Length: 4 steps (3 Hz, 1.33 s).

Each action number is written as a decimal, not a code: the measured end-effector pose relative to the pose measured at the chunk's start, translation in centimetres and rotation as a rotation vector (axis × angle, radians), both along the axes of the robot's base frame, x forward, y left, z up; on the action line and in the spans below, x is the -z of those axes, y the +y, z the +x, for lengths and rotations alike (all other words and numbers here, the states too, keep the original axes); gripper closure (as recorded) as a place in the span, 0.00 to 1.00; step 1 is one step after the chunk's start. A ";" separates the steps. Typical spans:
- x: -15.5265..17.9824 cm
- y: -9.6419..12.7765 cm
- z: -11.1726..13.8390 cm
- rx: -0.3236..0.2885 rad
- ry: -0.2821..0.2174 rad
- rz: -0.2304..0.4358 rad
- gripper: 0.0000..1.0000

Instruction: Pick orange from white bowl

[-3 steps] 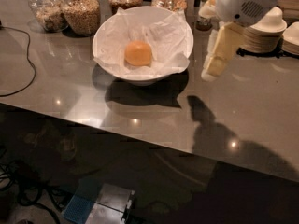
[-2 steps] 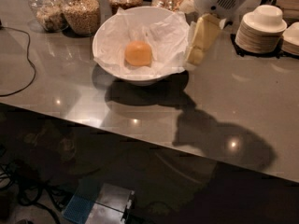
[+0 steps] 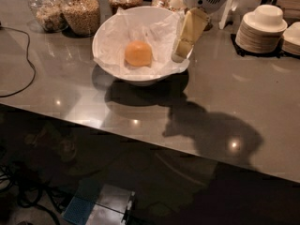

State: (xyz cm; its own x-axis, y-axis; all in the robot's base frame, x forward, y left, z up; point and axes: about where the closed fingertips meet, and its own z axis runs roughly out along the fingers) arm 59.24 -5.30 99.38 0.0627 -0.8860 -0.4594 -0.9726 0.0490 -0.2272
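At the far left, about nine o'clock in the camera view, a thin black cable [image 3: 32,69] loops over the grey, glossy stone countertop [image 3: 61,86]. Up at eleven o'clock stand two clear glass jars of grain [image 3: 82,11], just behind the bowl's far-left edge. Near the middle sits the large, deep white bowl [image 3: 136,78], lined with crumpled white paper [image 3: 115,36]. The round yellow-orange orange [image 3: 138,53] rests on that paper at the bowl's centre, untouched. The robot's pale yellow two-finger gripper [image 3: 180,53] hangs from its white arm housing at the bowl's three o'clock rim, angled down and leftward, with its tip at the paper's edge. It sits just beside the fruit, at the orange's three o'clock, and is apart from it. The gripper is spread wide open. At two o'clock in the view, well apart from the bowl, is a stack of small white dishes [image 3: 262,29]. As I judge it, the approach is largely made, but nothing is grasped. The gripper has yet to come over the orange, descend around it, close, and lift it out.
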 end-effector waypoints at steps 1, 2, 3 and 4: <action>0.4 1.5 1.4 0.023 -0.024 0.071 0.00; 1.1 4.2 5.1 0.054 -0.035 0.203 0.00; 1.7 5.4 7.3 0.090 0.004 0.269 0.00; 3.2 5.8 8.5 0.136 0.062 0.294 0.19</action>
